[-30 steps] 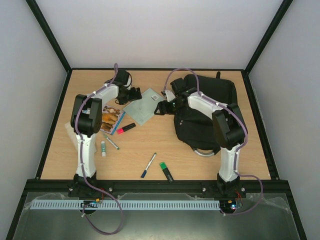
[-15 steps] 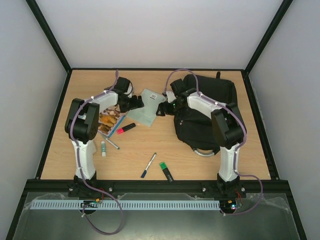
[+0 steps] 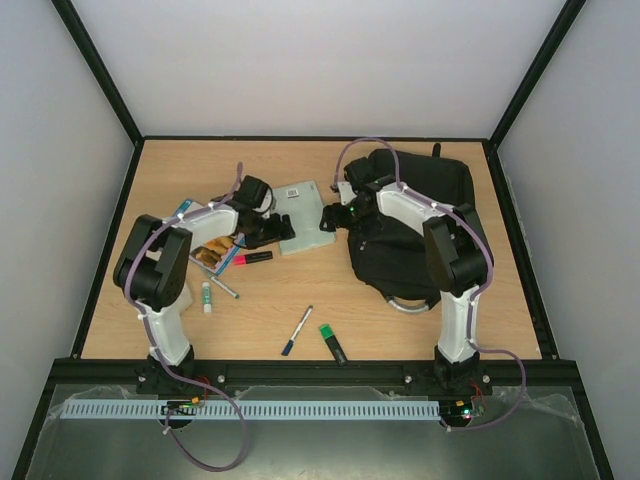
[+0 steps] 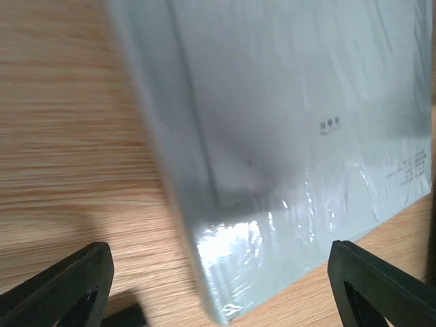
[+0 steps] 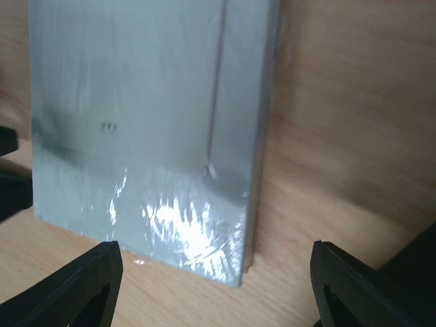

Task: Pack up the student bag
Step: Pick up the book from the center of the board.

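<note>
While the left claw point(image 3: 278, 230) and right claw point(image 3: 330, 216) are gaping astride the grey box point(image 3: 303, 205), the student bag point(image 3: 420, 215) is lying at its three o'clock, nearer the right.

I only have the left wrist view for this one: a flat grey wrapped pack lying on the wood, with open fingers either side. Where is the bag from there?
Observer: The student bag lies on the table to the right of the pack, as the top view shows.
Operator: Is the other arm anywhere near it?
Observer: Yes. The right gripper sits between bag and pack, facing the pack's right edge, jaws open and not closed on it.
Operator: Anything loose on the table besides the pack?
Observer: Several small items: a pink highlighter and a glue stick by the left arm, and a green marker near the front edge.
</note>
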Robot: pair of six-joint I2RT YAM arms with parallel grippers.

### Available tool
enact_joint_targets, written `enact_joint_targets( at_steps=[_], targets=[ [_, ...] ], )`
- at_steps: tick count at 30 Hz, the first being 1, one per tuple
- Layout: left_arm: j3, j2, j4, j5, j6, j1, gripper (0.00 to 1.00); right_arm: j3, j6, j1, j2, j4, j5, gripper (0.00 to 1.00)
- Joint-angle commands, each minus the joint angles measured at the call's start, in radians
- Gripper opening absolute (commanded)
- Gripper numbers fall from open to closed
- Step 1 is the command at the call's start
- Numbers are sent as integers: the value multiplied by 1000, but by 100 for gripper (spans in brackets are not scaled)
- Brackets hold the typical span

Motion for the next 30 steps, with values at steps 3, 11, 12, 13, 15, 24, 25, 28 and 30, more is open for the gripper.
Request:
enact_joint_targets(
  at_steps=[3, 11, 12, 13, 15, 24, 25, 28, 30],
  targets=[
    [-27, -75, 62, -47, -102, 87, 87, 147, -28, -37, 75, -64, 54, 74],
    [2, -20, 158, 7, -179, 153, 83, 293, -27, -42, 208, -66, 20, 64],
    [6, -10, 165, 21, -186, 158, 83, 307, -23, -42, 224, -68, 15, 63],
    [9, 2, 172, 35, -193, 161, 83, 319, -18, -42, 235, -70, 13, 62],
    [9, 21, 190, 61, -206, 166, 83, 336, -14, -42, 257, -74, 10, 60],
    [-9, 97, 259, 130, -248, 166, 83, 342, -11, -42, 322, -89, 4, 43],
    [-12, 104, 267, 138, -254, 167, 82, 342, -10, -42, 329, -93, 8, 41],
    [-24, 124, 296, 164, -276, 167, 82, 345, -8, -42, 353, -106, 20, 36],
    [-27, 137, 309, 177, -286, 166, 82, 343, -9, -42, 368, -115, 19, 32]
  ],
)
